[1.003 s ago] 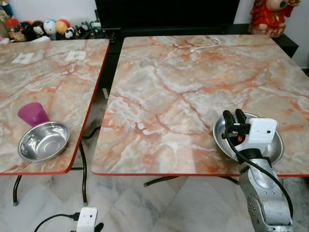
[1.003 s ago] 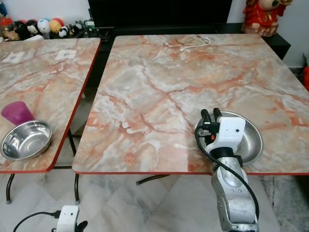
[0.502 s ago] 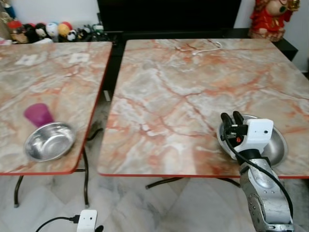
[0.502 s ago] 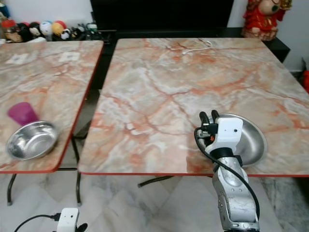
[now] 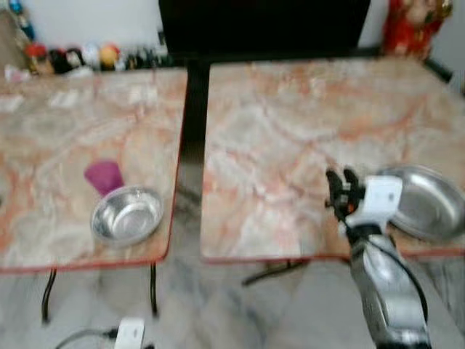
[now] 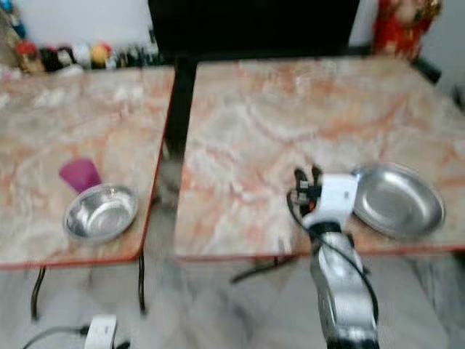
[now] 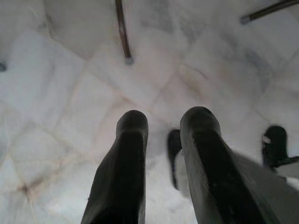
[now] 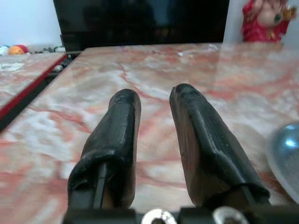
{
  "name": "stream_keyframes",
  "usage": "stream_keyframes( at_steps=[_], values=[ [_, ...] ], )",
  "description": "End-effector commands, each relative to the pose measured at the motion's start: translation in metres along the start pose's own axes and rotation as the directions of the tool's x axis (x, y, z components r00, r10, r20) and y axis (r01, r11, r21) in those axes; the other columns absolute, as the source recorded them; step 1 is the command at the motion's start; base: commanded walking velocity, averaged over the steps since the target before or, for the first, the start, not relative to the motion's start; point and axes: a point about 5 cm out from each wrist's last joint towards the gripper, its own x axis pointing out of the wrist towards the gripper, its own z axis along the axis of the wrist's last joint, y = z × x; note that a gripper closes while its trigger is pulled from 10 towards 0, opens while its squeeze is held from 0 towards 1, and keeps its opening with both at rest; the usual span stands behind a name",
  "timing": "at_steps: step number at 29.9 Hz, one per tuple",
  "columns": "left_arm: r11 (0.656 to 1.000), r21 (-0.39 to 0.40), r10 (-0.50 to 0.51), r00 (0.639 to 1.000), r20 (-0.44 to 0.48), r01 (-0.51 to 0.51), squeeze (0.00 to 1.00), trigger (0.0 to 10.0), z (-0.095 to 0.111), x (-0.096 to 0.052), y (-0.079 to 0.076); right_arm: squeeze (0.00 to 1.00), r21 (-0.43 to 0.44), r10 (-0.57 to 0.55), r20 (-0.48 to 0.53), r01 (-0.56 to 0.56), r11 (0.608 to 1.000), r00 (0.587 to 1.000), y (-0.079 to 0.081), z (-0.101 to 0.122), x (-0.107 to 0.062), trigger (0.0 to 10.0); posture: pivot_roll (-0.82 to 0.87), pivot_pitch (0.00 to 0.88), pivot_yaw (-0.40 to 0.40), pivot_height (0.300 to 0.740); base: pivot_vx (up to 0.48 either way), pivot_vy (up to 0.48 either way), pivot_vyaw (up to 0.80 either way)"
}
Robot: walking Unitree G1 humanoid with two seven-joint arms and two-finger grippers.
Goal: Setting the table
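A shallow steel plate [image 5: 427, 203] lies near the front edge of the right marble table [image 5: 290, 123]. My right gripper [image 5: 340, 179] hovers just left of that plate, apart from it. Its fingers [image 8: 124, 126] stand a little open with nothing between them, and the plate's rim [image 8: 286, 145] shows off to one side. On the left table [image 5: 58, 131] a steel bowl [image 5: 127, 216] sits near the front edge with a purple cup [image 5: 103, 176] behind it. My left gripper [image 7: 161, 122] hangs idle over the floor, its fingers slightly apart and empty.
A dark gap [image 5: 192, 109] separates the two tables. A black cabinet [image 5: 261, 25] and small toys [image 5: 69, 57] stand behind them, and a red figurine [image 5: 407, 25] at the back right. The marble floor [image 7: 70, 93] shows table legs [image 7: 122, 32]. The head views are blurred.
The whole picture has shifted right and blurred, so the camera has moved left. My right gripper has come off the plate's left rim and now stands beside it.
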Motion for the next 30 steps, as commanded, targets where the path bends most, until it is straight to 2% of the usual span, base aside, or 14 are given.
stream_keyframes(
  at_steps=[1,11,22,30],
  values=[
    [1.000,-0.006,0.022,0.999,-0.034,-0.022,0.00,10.0,-0.0103,-0.0035,0.0066,0.00,0.022,0.029,0.007,-0.029,0.999,1.000,0.0109,0.0004,0.0025,10.0,-0.06,0.026,0.011,0.740,0.000,0.480,0.00],
    [1.000,-0.008,0.024,0.999,-0.026,-0.024,0.00,10.0,-0.0084,-0.0029,0.0060,0.00,0.034,0.024,0.002,-0.024,0.999,1.000,0.0125,-0.0011,0.0042,10.0,-0.07,0.045,0.008,0.740,0.000,0.427,0.00],
    [1.000,-0.015,0.020,1.000,0.005,-0.020,0.00,10.0,-0.0019,-0.0016,0.0070,0.00,0.071,0.017,-0.019,-0.016,0.997,1.000,0.0130,-0.0042,0.0068,10.0,-0.06,0.067,0.013,0.740,0.000,0.000,0.00],
    [1.000,-0.019,0.019,1.000,0.001,-0.018,0.00,10.0,-0.0024,-0.0018,0.0086,0.00,0.051,0.028,-0.042,-0.026,0.998,0.999,0.0129,-0.0086,0.0097,10.0,-0.06,0.078,0.014,0.740,0.000,0.000,0.00]
  ],
)
